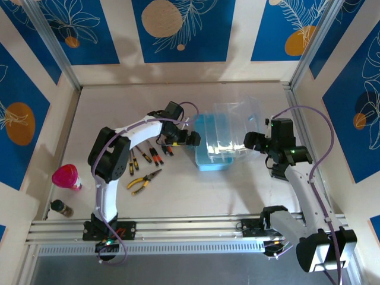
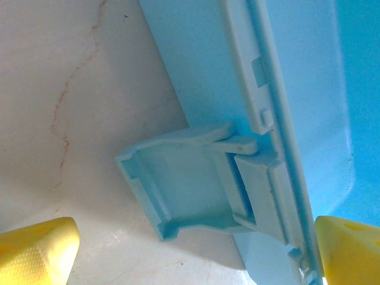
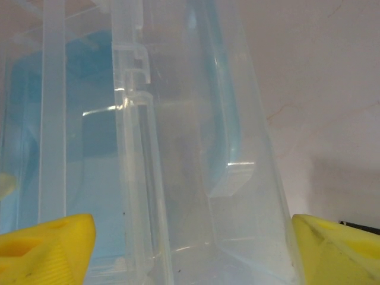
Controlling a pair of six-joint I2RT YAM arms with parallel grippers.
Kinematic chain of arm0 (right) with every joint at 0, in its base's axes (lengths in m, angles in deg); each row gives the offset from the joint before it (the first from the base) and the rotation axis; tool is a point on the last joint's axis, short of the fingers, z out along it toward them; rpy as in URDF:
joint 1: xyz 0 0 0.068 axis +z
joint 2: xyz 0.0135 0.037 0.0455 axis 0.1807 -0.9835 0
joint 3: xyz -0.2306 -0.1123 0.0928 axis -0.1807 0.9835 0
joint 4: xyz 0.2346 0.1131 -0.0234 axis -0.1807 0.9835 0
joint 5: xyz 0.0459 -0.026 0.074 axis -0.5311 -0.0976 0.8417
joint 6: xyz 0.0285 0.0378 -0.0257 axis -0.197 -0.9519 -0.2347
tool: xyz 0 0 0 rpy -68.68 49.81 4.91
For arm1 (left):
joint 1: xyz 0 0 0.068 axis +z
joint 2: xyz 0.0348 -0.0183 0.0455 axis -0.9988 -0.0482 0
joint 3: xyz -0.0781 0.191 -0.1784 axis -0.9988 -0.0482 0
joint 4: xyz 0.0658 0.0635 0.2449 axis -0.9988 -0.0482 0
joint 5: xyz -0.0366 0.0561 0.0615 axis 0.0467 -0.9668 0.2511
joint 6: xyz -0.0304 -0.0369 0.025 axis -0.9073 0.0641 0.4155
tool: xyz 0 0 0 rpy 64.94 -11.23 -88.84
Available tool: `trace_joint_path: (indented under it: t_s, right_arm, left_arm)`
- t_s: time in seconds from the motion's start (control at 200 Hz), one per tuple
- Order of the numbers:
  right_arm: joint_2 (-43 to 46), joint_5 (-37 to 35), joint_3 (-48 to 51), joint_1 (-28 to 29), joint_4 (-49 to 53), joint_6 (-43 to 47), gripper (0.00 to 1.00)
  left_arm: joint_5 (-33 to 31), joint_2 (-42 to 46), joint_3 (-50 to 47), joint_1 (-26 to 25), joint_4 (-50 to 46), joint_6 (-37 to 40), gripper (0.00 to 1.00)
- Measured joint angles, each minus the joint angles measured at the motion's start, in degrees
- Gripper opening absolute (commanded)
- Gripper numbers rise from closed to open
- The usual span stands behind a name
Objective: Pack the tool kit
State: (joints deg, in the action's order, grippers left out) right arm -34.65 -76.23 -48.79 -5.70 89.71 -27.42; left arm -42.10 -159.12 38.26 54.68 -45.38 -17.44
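Note:
The light-blue case (image 1: 209, 155) lies mid-table with its clear lid (image 1: 237, 116) swung up and open. My left gripper (image 1: 191, 138) is at the case's left side, open. Its yellow fingertips (image 2: 35, 252) straddle the case's flipped-out blue latch (image 2: 184, 184) without touching it. At the lid's right edge my right gripper (image 1: 254, 141) is open, and the clear lid (image 3: 196, 178) stands between its yellow fingertips (image 3: 47, 249). Yellow-handled pliers (image 1: 144, 181) and several small screwdrivers (image 1: 145, 157) lie on the table left of the case.
A pink cup (image 1: 66, 176) and a small dark bottle (image 1: 61, 208) stand near the table's left front. Enclosure walls and metal posts (image 1: 56, 50) ring the table. A rail (image 1: 190, 228) runs along the near edge.

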Motion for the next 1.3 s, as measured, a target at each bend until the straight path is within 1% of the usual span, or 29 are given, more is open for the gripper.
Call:
trace_joint_path:
  t_s: [0.135,0.305,0.62,0.78,0.845,0.915,1.06,1.165,1.301]
  right_arm:
    - [-0.76,-0.33,-1.33,-0.74,2.19,-0.35,0.95]
    - [-0.85,-1.09,-3.72,-1.46,4.09,-0.33,0.99]
    - [-0.85,-1.64,-7.5,-1.79,7.04,0.79,0.99]
    - [-0.85,1.49,-10.45,-1.01,8.0,2.12,0.99]
    - [-1.2,3.39,-11.61,1.09,8.04,2.47,0.99]
    - [-2.56,4.55,-13.29,5.09,7.91,2.86,0.99]
    - [-8.11,4.74,-15.63,13.68,6.47,3.08,0.99]
    - [-12.48,4.72,-16.15,17.66,5.4,3.1,0.99]
    - [-16.57,4.72,-17.27,20.74,4.76,3.13,0.99]
  left_arm:
    - [0.0,-0.13,0.17,0.0,-0.04,0.02,1.0]
    - [0.0,-0.28,0.31,0.0,-0.09,0.02,1.0]
    - [0.09,-0.52,1.2,-0.04,-1.03,0.04,1.0]
    - [-0.72,-0.48,3.96,-0.04,-4.42,0.48,1.0]
    - [-2.21,0.13,6.29,-0.04,-6.67,0.96,1.0]
    - [-4.59,2.23,8.74,0.04,-9.07,1.84,1.0]
    - [-10.56,11.15,9.84,1.16,-12.63,2.89,1.0]
    - [-14.84,17.77,5.99,3.17,-13.46,2.86,1.0]
    - [-19.3,23.61,-4.79,5.05,-14.8,4.17,1.0]
